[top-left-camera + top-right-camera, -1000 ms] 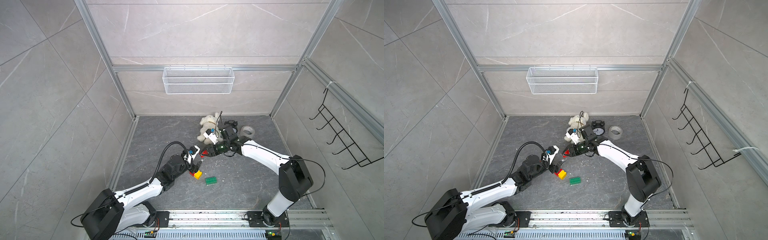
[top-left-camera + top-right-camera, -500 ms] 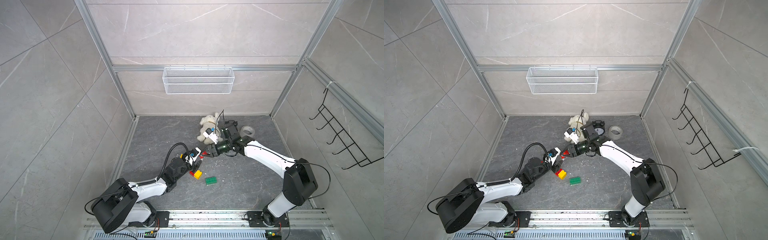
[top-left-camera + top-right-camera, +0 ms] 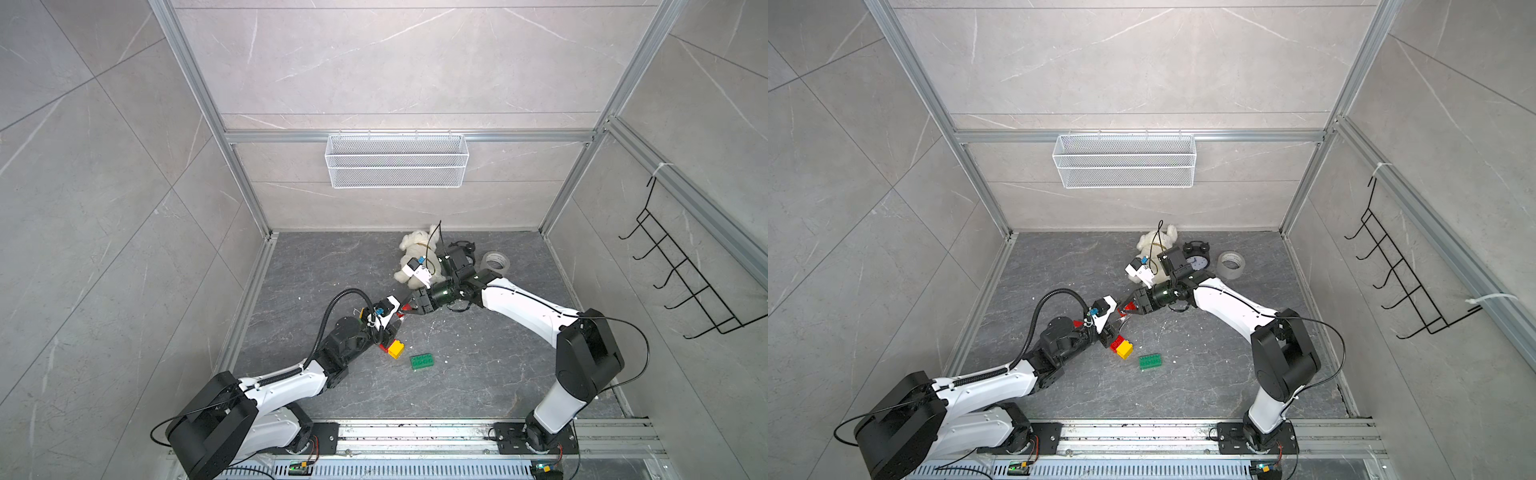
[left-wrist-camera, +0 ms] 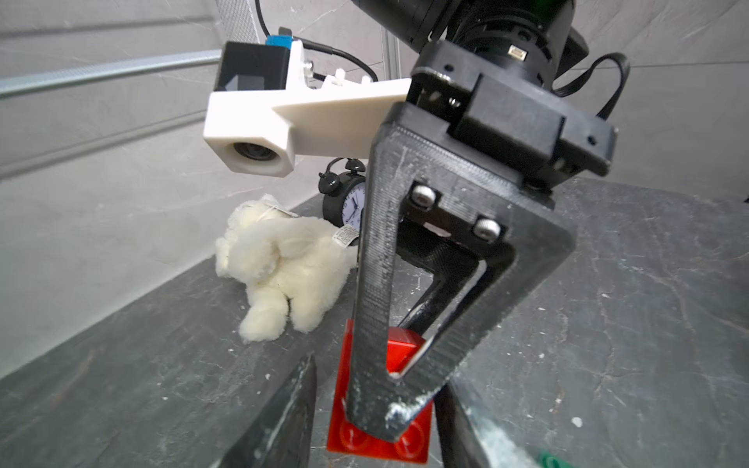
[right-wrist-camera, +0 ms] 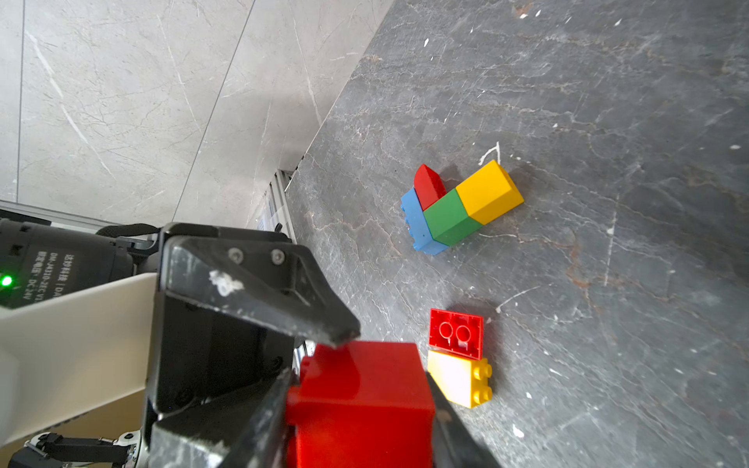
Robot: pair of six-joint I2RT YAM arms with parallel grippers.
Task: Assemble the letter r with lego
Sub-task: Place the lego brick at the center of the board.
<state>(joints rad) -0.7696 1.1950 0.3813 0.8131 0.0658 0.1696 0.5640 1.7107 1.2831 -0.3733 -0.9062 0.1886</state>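
Note:
My right gripper (image 5: 358, 381) is shut on a red lego brick (image 5: 360, 397), held well above the floor mid-scene. My left gripper (image 4: 377, 377) meets it head-on, its fingers (image 4: 283, 413) on either side of the same red brick (image 4: 379, 441), with a gap on one side, so it is open. On the floor beside them lie a red brick (image 5: 456, 334) joined to a yellow brick (image 5: 462, 379), seen in both top views (image 3: 395, 348) (image 3: 1124, 349). A flat green brick (image 3: 422, 360) lies apart. A blue, red, green and yellow cluster (image 5: 458, 206) lies farther off.
A white plush toy (image 3: 415, 249), a black alarm clock (image 3: 1196, 259) and a tape roll (image 3: 495, 262) sit at the back of the floor. A wire basket (image 3: 397, 160) hangs on the back wall, a hook rack (image 3: 681, 286) on the right wall.
My left arm has reached in toward the right gripper and its fingers have narrowed around the red brick. The right arm has held the brick nearly still.

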